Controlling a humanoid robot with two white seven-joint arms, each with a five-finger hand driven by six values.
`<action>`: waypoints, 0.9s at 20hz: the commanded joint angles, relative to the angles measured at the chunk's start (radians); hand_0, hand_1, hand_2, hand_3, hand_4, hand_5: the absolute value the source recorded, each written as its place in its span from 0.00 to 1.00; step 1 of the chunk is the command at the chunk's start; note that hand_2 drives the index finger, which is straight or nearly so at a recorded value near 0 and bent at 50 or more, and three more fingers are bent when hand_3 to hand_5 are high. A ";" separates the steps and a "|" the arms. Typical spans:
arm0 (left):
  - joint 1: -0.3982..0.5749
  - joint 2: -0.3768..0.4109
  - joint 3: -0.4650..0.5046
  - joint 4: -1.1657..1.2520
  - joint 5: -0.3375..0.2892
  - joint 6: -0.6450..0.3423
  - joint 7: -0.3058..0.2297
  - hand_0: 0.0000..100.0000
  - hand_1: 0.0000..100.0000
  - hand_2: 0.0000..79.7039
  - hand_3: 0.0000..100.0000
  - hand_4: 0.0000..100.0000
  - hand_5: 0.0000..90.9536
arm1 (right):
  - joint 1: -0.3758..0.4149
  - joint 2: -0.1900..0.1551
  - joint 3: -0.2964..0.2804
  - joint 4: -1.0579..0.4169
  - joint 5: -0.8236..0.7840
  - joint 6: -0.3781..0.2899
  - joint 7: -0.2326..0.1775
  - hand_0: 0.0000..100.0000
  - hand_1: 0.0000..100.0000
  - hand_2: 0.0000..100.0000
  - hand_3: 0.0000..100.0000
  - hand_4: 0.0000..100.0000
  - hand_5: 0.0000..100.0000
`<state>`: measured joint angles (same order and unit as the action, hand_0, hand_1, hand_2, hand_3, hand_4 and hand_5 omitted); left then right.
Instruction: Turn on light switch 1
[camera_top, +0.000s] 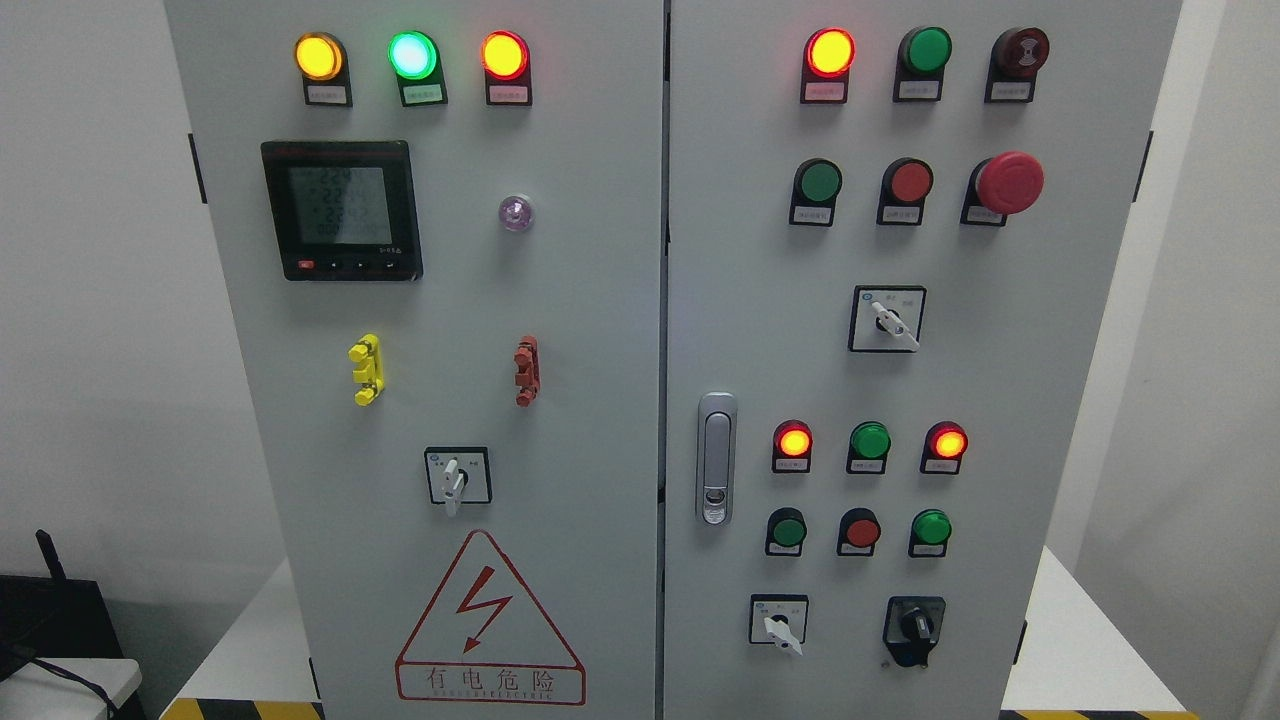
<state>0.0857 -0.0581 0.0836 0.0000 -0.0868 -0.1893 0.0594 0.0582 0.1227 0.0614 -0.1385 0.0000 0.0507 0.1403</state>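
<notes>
A grey electrical cabinet fills the head view, with a left door (580, 330) and a right door (1050, 400). The right door carries a green push button (819, 182), a red push button (909, 182) and a red mushroom stop button (1010, 182). Lower down sit a green button (788, 531), a red button (860, 531) and another green button (931, 527). White rotary selectors show at the upper right (887, 320), the lower right (779, 625) and the left door (456, 478). I cannot tell which control is switch 1. Neither hand is in view.
Lit lamps: yellow (318, 56), green (412, 55) and red (504, 55) on the left door, red (830, 52) on the right. A meter display (340, 208), a door latch (716, 458) and a black rotary knob (914, 626) also show. White tabletop (1080, 650) flanks the cabinet.
</notes>
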 joint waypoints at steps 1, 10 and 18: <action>0.000 0.000 -0.001 0.032 0.002 0.005 0.000 0.41 0.00 0.00 0.00 0.07 0.00 | 0.000 0.000 0.000 -0.001 -0.018 0.000 -0.004 0.12 0.39 0.00 0.00 0.00 0.00; 0.000 0.000 0.001 0.023 0.051 0.005 0.000 0.41 0.00 0.00 0.00 0.07 0.00 | 0.000 0.000 0.000 0.000 -0.017 0.000 -0.002 0.12 0.39 0.00 0.00 0.00 0.00; 0.046 0.038 0.093 -0.144 0.096 -0.039 0.066 0.41 0.00 0.00 0.00 0.08 0.00 | 0.000 0.000 0.000 0.000 -0.018 0.000 -0.004 0.12 0.39 0.00 0.00 0.00 0.00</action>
<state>0.1040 -0.0490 0.0968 -0.0251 -0.0182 -0.2171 0.1117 0.0583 0.1228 0.0614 -0.1388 0.0000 0.0507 0.1371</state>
